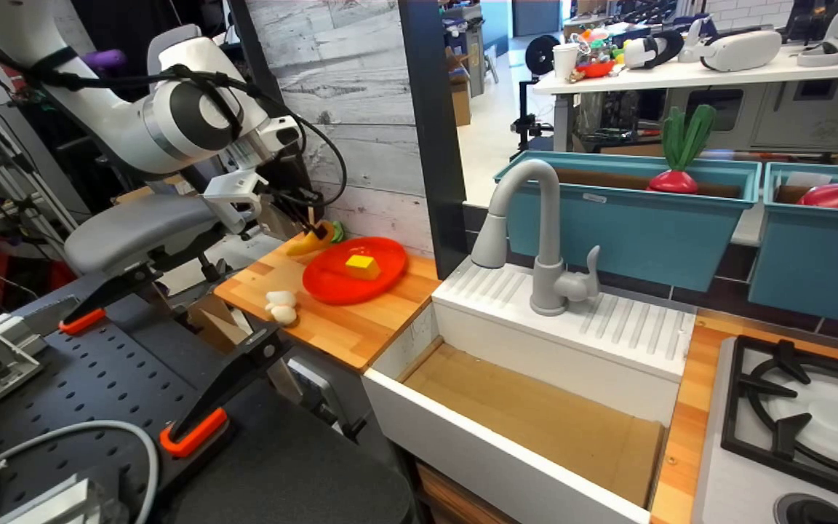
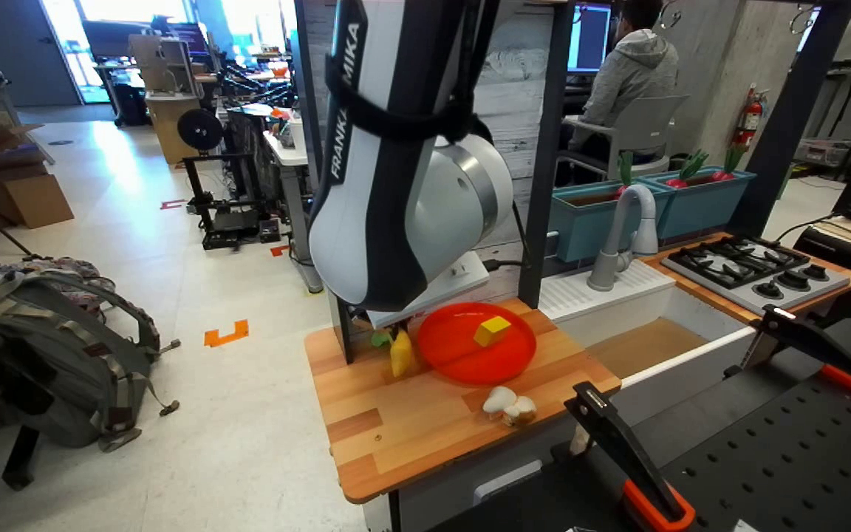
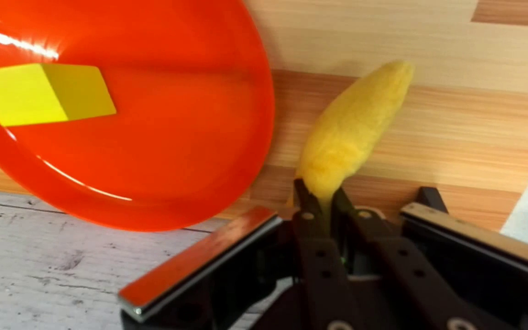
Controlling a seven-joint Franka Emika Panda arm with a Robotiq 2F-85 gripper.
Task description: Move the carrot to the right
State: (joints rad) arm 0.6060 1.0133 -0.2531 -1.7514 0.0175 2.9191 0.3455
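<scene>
Wrist view, yellow carrot [image 3: 353, 130], tapered, between fingers [image 3: 310, 227]

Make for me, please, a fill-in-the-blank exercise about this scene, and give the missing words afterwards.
The black, jointed gripper has one finger on each ____ of the tapered yellow toy carrot.
The carrot's leafy top is coloured ____.
Exactly ____ rectangular yellow block lies on the round, shiny red plate.

Missing words: side; green; one.

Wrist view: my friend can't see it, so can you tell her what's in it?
A robot's black gripper pinches a yellow carrot by its fat end, with the narrow tip pointing up and right. At left, a red plate holding a yellow block sits on a wooden counter.
</scene>
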